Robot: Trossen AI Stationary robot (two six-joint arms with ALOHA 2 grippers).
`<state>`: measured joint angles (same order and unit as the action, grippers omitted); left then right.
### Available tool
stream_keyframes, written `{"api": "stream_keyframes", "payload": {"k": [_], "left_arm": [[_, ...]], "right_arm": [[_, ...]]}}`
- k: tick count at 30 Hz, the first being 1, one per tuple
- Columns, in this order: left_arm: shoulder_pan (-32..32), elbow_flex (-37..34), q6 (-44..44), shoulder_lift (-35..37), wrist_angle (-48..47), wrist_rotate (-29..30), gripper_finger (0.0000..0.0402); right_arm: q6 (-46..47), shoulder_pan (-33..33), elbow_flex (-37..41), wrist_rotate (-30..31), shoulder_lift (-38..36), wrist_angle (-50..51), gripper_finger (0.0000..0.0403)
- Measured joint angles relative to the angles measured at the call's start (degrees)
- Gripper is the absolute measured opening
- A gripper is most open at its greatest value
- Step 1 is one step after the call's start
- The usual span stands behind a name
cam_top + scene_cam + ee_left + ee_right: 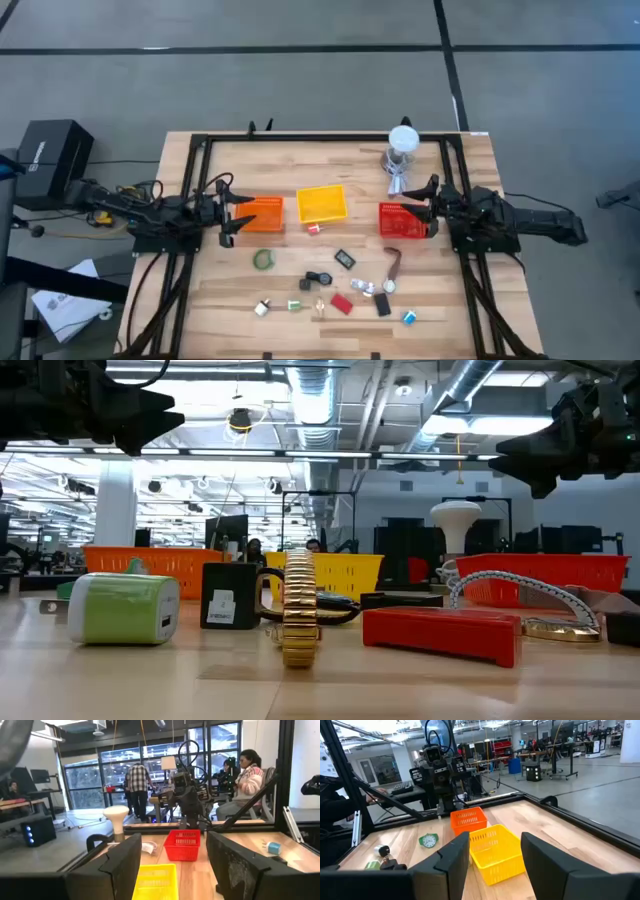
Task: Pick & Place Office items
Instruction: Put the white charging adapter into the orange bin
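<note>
On the wooden tabletop (330, 170), an orange mesh plastic bin (262, 214), a yellow one (321, 203) and a red one (401, 220) stand in a row, showing nothing inside. The left gripper (226, 212) by the orange bin and the right gripper (430, 208) by the red hover with fingers partly open, holding nothing. The small office items (335, 285) lie scattered nearer the front edge.
</note>
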<state>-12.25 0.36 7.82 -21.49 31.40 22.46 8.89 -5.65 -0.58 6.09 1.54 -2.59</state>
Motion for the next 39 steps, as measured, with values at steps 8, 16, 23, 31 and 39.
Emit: {"api": "stream_keyframes", "payload": {"k": [8,16,23,31,39], "left_arm": [[0.00,0.00,-4.23,0.00,-0.01,0.00,0.0218],[-0.08,-0.02,-13.08,-3.95,0.22,-3.35,0.0218],[-4.56,7.39,-12.71,-17.38,0.56,-5.75,0.0192],[-9.63,22.13,-8.92,-35.23,-12.75,-5.75,0.0160],[-11.18,34.76,-24.77,-41.90,-34.80,-6.43,0.0154]], "right_arm": [[-1.45,-0.19,0.00,0.06,0.00,-0.76,0.0170],[-3.33,-2.05,-0.04,0.22,0.00,-4.09,0.0170],[0.79,-2.32,-0.07,0.22,0.00,-3.63,0.0170],[3.88,-2.25,-0.07,0.00,0.00,-2.03,0.0170],[7.56,-2.25,-0.07,-0.02,0.00,0.41,0.0170]]}}
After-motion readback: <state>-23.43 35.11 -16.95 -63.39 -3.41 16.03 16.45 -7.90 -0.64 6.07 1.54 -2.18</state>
